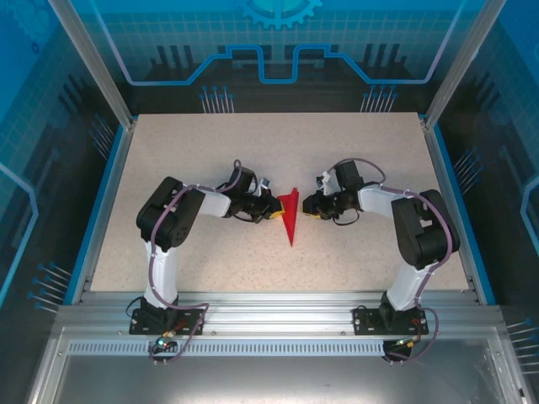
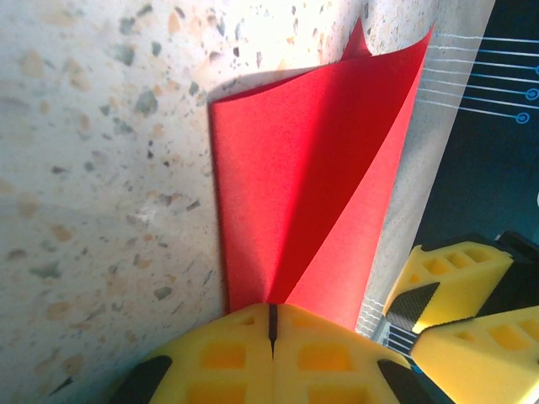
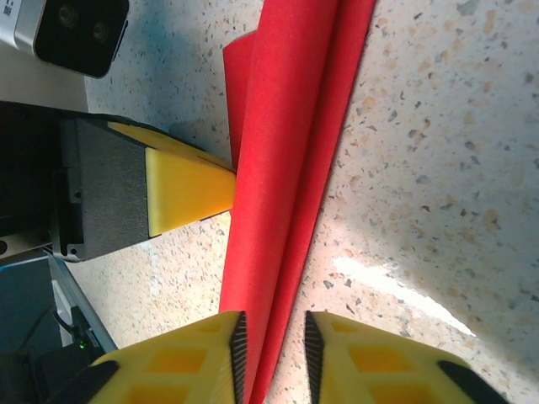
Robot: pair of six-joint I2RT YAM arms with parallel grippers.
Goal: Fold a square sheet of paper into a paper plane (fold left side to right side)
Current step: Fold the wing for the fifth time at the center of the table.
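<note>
On the speckled tabletop both my arms are bent inward and meet at the middle of the surface. My left arm comes in from the left and my right arm from the right. The two wrists face each other across the workpiece.

Workpiece: the paper plane, bright red, lies at table centre between my two grippers. From above it reads as a slim triangle, with the broad end toward the far side and the point toward my bases. The right wrist camera shows long layered folds running lengthwise. The left wrist camera shows the upper layer lifted off the table and curling upward, casting a shadow on the layer beneath. The lower layer lies flat on the surface.

Left gripper: the yellow fingers are pressed together, with only a thin dark seam between them. The red paper runs straight into that seam, so I am pinching the plane at its left edge.

Right gripper: the fingers stand narrowly apart, just off the plane's right side. The paper lies beyond the black ribbed pads. A strip of table shows between the paper and one pad, so there is no clamp here.
</note>
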